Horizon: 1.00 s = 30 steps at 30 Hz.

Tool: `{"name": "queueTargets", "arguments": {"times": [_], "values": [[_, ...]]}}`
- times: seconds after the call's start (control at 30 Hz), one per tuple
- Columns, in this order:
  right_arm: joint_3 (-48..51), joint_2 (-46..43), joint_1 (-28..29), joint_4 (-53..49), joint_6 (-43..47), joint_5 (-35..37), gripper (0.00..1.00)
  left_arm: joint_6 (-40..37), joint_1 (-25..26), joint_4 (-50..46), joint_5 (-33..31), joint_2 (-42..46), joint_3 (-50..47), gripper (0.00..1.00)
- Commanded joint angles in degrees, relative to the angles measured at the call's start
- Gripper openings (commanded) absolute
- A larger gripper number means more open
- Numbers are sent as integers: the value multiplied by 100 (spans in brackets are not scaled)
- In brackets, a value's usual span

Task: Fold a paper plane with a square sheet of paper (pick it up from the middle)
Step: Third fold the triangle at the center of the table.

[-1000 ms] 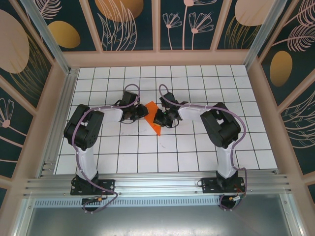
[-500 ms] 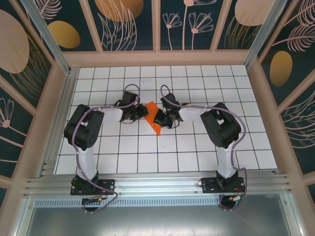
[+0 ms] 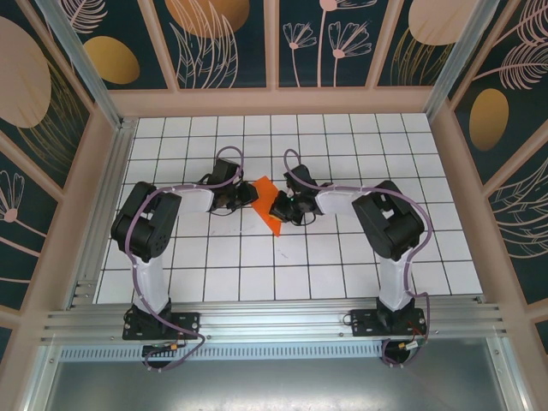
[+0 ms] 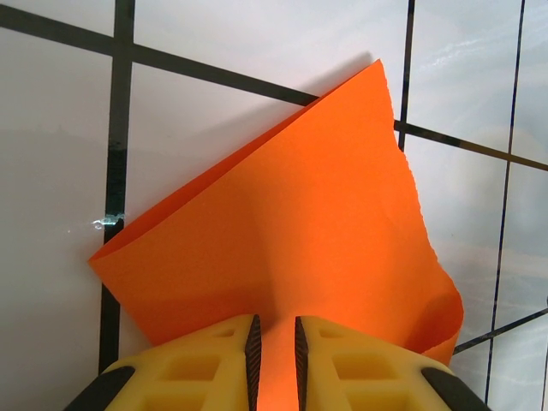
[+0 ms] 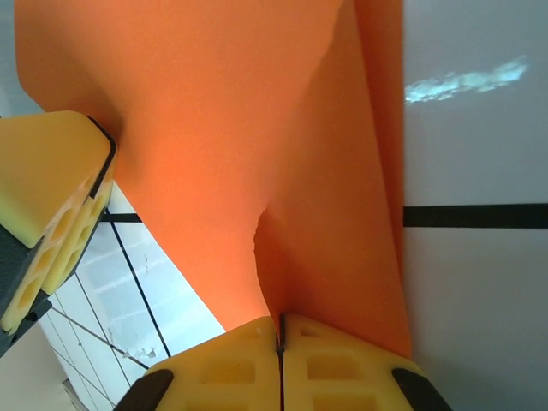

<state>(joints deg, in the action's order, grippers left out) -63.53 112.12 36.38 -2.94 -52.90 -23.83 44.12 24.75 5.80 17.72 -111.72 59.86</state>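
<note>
You see the left gripper [image 4: 273, 341] jaws part open over the folded orange paper sheet [image 4: 291, 223], right gripper [image 5: 281, 332] jaws pressed shut on its opposite edge, sheet mid-way across the grid table [image 3: 223, 276], both arms elbows-out, wrists facing inward.

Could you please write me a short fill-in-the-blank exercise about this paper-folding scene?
The bright orange folded paper sheet is pinched by the ____ gripper. The left gripper and the right gripper have ____ fingers. The white table is marked with a black ____ of lines.
Missing words: right; yellow; grid.
</note>
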Motion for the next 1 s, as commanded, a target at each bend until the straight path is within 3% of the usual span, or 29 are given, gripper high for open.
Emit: {"name": "queueTargets", "arguments": {"times": [0.0, 0.97], "values": [[160, -249, -57, 151, -19, -41, 7, -87, -1, -167, -32, -174, 33, 21], [209, 16, -106, 386, -332, -166, 7, -94, 1, -150, 41, -210, 26, 21]]}}
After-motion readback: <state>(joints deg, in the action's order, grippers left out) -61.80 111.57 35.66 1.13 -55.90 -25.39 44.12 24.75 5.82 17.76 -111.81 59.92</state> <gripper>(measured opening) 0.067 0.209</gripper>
